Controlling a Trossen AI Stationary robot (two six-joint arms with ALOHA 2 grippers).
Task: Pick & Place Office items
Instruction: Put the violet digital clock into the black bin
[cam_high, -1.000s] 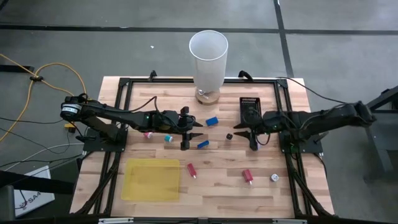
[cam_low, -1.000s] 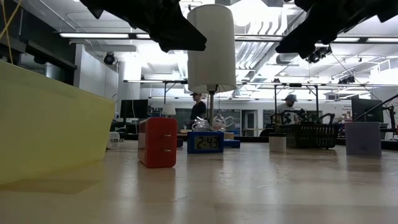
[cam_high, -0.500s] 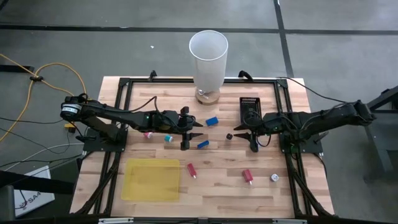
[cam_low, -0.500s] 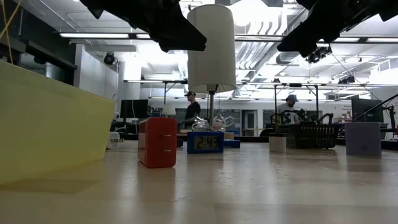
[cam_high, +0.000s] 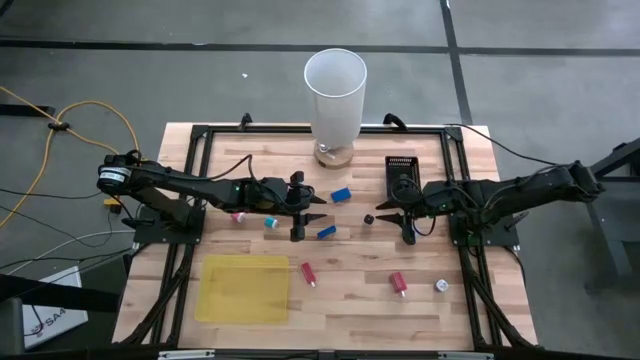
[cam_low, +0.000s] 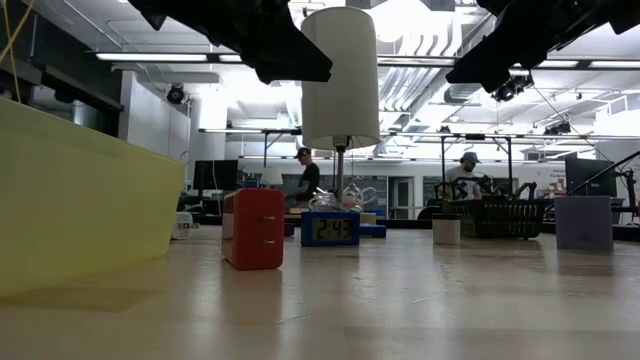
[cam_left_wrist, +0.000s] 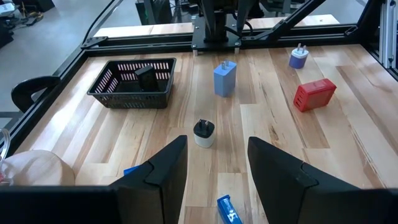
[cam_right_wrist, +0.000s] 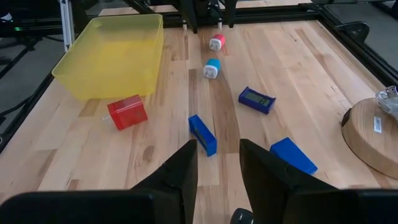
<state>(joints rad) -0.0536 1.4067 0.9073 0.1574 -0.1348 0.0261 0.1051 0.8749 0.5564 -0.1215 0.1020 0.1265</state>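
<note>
Wooden planks form the table (cam_high: 340, 300), over which both grippers are held above the middle with nothing between their fingers. The left gripper (cam_high: 309, 213) is seen with its fingers (cam_left_wrist: 165, 168) parted, a small black-and-white plug (cam_left_wrist: 203, 132) lying on the wood ahead of the gap. The right gripper (cam_high: 396, 220) is likewise seen with its fingers (cam_right_wrist: 185, 167) apart and empty, a long blue block (cam_right_wrist: 203, 134) lying just beyond them. The office items are scattered across the table: a pink piece (cam_high: 238, 215) and a teal piece (cam_high: 270, 222) lie beside the left arm, two blue blocks (cam_high: 341, 194) lie near the left gripper's tips, and a small dark piece (cam_high: 368, 218) sits just beside the right gripper. Nearer the front edge, two red pieces (cam_high: 308, 272) and a whitish round piece (cam_high: 440, 286) are found. A yellow tray (cam_high: 244, 288), a black basket (cam_high: 402, 172) and a tall white cylinder (cam_high: 335, 95) are also present.
</note>
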